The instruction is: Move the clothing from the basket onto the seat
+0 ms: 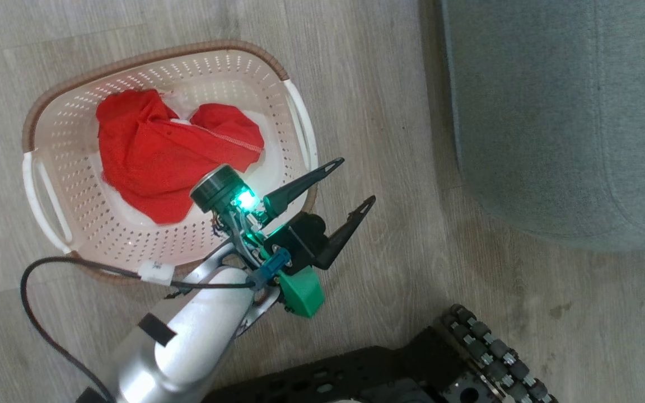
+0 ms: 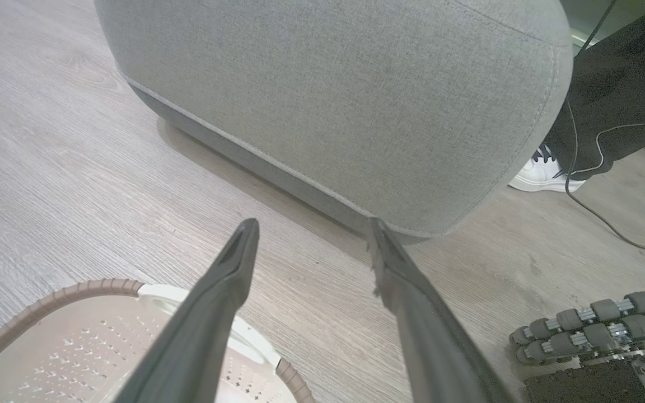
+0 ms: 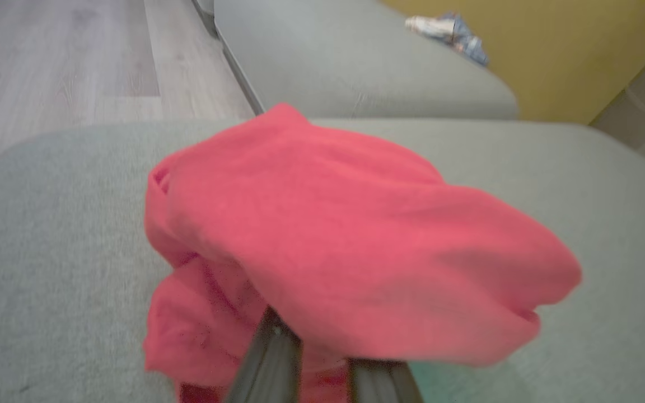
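Red clothing (image 1: 154, 151) is heaped in the basket (image 1: 65, 129), at ten o'clock from the left gripper (image 1: 356, 180). That gripper is spread wide and empty at the basket's rim. The seat (image 1: 552, 112) is seen at two o'clock of it. In the right wrist view, a garment (image 3: 345, 246) is pinched in the right gripper (image 3: 312, 354) above the grey-green seat. A pale wood-look floor (image 1: 384, 67) is laid beneath, and a yellow wall (image 3: 569, 56) is seen at one o'clock.
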You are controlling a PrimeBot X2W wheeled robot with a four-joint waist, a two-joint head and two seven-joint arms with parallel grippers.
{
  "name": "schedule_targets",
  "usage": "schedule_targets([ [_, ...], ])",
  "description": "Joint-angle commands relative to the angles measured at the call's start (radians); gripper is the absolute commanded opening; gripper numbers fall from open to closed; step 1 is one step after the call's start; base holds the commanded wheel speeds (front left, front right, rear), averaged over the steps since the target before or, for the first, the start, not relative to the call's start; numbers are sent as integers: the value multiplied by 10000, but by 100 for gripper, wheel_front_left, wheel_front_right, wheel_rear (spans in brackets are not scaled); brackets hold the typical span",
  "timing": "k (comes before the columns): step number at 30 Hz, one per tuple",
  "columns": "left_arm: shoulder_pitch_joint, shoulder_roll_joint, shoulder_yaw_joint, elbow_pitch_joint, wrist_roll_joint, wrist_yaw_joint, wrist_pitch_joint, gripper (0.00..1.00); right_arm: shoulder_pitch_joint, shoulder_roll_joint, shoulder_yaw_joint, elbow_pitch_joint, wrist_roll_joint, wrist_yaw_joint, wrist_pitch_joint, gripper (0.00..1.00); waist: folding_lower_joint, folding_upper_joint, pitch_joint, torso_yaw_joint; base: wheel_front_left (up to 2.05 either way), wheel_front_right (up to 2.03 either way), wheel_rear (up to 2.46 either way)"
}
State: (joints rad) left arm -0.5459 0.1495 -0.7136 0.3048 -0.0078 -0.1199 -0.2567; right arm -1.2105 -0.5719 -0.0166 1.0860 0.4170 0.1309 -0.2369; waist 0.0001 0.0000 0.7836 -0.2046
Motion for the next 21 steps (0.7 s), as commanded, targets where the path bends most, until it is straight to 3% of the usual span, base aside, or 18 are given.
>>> schedule_targets([
  [1,71,-86,122,-308,-10,37,-51,100,-141,-231,159,-94,301,-2,187,0,-1,0,41,46,0,0,0],
  [9,-94,-41,193,-318,-30,72,-51,100,-445,-315,1451,366,1155,-2,221,3,-1,0,123,-10,0,0,0],
  [10,-117,-38,183,-313,-13,79,-51,100,-464,-318,1565,371,1228,-2,140,30,-1,0,97,-24,0,0,0],
  [11,-135,-39,167,-305,2,84,-51,100,-468,-335,1697,379,1269,-2,69,88,-1,0,56,-35,0,0,0],
  [12,-147,-49,154,-302,4,89,-51,100,-464,-356,1825,392,1312,-2,12,100,-1,0,9,-41,0,0,0],
  [21,-7,-251,58,-329,-171,88,-51,100,-195,-551,2612,595,1830,-2,-181,100,-1,0,-801,-22,0,0,0],
])
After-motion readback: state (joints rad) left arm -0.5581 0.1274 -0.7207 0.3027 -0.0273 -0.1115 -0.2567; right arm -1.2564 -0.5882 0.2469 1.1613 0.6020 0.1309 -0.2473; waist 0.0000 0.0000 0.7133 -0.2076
